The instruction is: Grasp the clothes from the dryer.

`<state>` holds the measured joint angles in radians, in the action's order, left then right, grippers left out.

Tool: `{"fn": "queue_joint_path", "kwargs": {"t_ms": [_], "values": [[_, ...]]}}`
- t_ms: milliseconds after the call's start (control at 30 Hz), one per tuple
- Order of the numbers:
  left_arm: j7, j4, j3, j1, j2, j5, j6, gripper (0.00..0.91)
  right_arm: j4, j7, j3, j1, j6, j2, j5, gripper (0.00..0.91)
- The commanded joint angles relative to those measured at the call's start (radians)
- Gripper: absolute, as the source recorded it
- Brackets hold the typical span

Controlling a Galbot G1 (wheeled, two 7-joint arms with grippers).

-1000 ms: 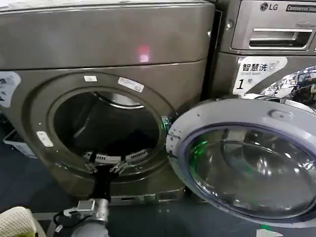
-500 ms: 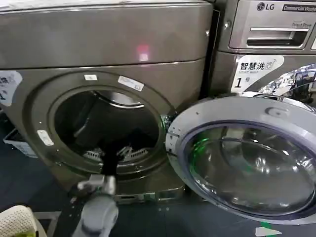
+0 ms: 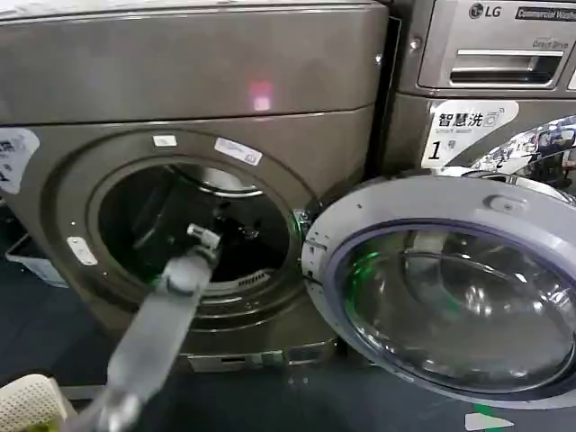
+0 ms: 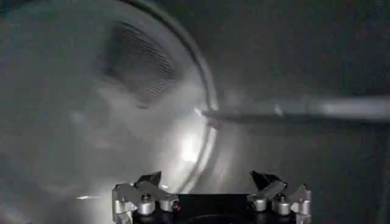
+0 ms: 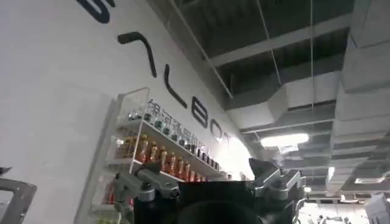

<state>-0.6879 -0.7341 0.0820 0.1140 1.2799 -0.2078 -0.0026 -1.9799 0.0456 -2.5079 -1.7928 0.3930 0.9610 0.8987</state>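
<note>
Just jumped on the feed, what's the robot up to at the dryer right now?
The left gripper is reaching through the open porthole into the dryer, fingers open and holding nothing. The left wrist view looks at the bare drum wall; no garment is visible there. The dryer's door hangs wide open to the side. The right gripper is open, pointed up toward the ceiling.

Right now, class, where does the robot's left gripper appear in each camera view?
Head view: the left gripper is inside the dryer's round mouth, centre-left of the picture.
Left wrist view: the left gripper is in the foreground, open, facing the drum wall.
Right wrist view: the right gripper, open, faces a wall, bottle shelf and ceiling.
Shared landmark: the dark drum, in the head and left wrist views.
</note>
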Motion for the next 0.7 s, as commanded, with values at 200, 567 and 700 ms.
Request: {"fn": "queue_joint_path", "kwargs": {"t_ms": [200, 567, 700], "values": [[-0.321, 0.423, 0.222, -0.257, 0.086, -0.473, -0.07, 0.907, -0.004, 0.0, -0.003, 0.001, 0.002, 0.006, -0.005, 0.907], [-0.276, 0.45, 0.221, -0.223, 0.154, -0.494, -0.037, 0.262, -0.013, -0.001, 0.007, 0.007, 0.003, 0.019, -0.011, 0.907], [-0.283, 0.46, 0.219, -0.227, 0.166, -0.51, -0.043, 0.091, -0.01, -0.001, 0.011, 0.009, 0.002, 0.02, -0.019, 0.907]]}}
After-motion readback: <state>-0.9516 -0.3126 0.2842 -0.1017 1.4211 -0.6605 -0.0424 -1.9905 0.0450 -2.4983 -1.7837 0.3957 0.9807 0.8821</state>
